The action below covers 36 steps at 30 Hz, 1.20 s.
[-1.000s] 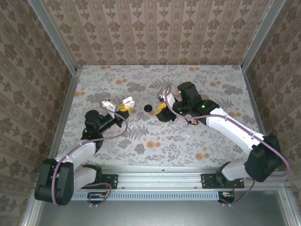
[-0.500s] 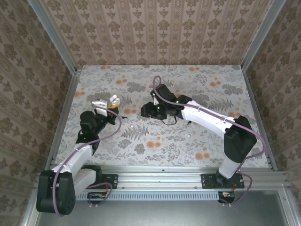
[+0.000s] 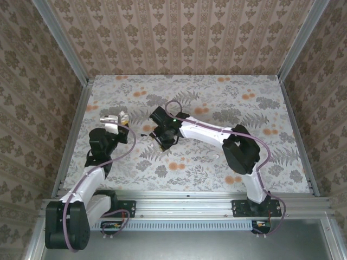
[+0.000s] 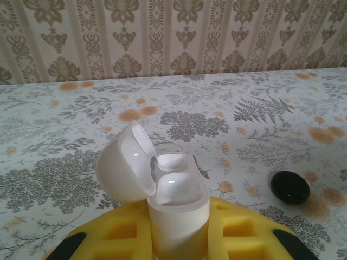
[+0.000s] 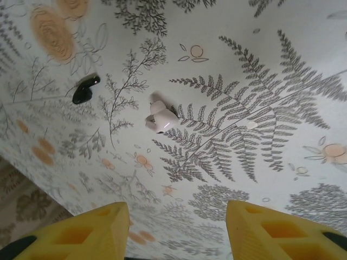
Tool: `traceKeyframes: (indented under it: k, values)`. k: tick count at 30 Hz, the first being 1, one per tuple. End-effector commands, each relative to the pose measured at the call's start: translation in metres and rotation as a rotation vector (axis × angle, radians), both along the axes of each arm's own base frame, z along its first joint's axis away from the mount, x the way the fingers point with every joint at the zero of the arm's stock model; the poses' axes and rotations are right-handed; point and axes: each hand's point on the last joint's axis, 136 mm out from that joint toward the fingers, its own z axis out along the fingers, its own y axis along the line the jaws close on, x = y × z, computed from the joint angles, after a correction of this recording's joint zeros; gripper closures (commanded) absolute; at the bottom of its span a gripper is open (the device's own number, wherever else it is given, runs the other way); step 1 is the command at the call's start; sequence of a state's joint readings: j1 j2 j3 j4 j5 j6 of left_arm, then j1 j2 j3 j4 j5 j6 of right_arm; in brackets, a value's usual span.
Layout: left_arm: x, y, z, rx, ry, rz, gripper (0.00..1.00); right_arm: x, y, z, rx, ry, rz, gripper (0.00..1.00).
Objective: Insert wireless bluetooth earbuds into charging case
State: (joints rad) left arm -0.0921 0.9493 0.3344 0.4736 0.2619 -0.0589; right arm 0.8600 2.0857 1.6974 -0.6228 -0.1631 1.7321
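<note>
The white charging case stands upright with its lid swung open to the left, and both wells look white. My left gripper is shut on its lower body with yellow pads. From above, that gripper holds the case at the left of the table. My right gripper hangs over the table's middle left, pointing down. Its yellow fingers stand open with nothing between them. On the table beyond them lie a tiny black earbud and a small white rounded piece.
A flat black round disc lies on the floral tablecloth to the right of the case. A tiny white scrap sits right of centre. Patterned walls with metal posts close in the table on three sides.
The right arm has swung left across the table from right of centre and now covers where the black disc showed. The left gripper has carried the case a little to the left.
</note>
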Motion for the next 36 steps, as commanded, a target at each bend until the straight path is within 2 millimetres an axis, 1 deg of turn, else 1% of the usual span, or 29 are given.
traceKeyframes:
  k: [1, 6, 14, 23, 31, 36]
  values:
    - [0.002, 0.008, 0.013, 0.023, -0.035, 0.033, 1.0, -0.002, -0.007, -0.016, -0.067, 0.112, -0.153, 0.5]
    - [0.003, 0.011, 0.011, 0.021, -0.03, 0.042, 1.0, 0.006, -0.002, -0.027, -0.087, 0.143, -0.217, 0.53]
    - [0.003, 0.012, 0.012, 0.02, -0.034, 0.048, 1.0, 0.014, 0.015, -0.042, -0.075, 0.182, -0.238, 0.55]
    - [0.003, 0.015, 0.01, 0.027, -0.028, 0.057, 1.0, 0.024, 0.021, -0.056, -0.073, 0.206, -0.254, 0.56]
    - [0.004, 0.017, 0.009, 0.029, -0.027, 0.064, 1.0, 0.024, 0.028, -0.063, -0.063, 0.231, -0.256, 0.59]
    - [0.004, 0.018, 0.009, 0.032, -0.028, 0.067, 1.0, 0.022, 0.027, -0.067, -0.074, 0.245, -0.256, 0.61]
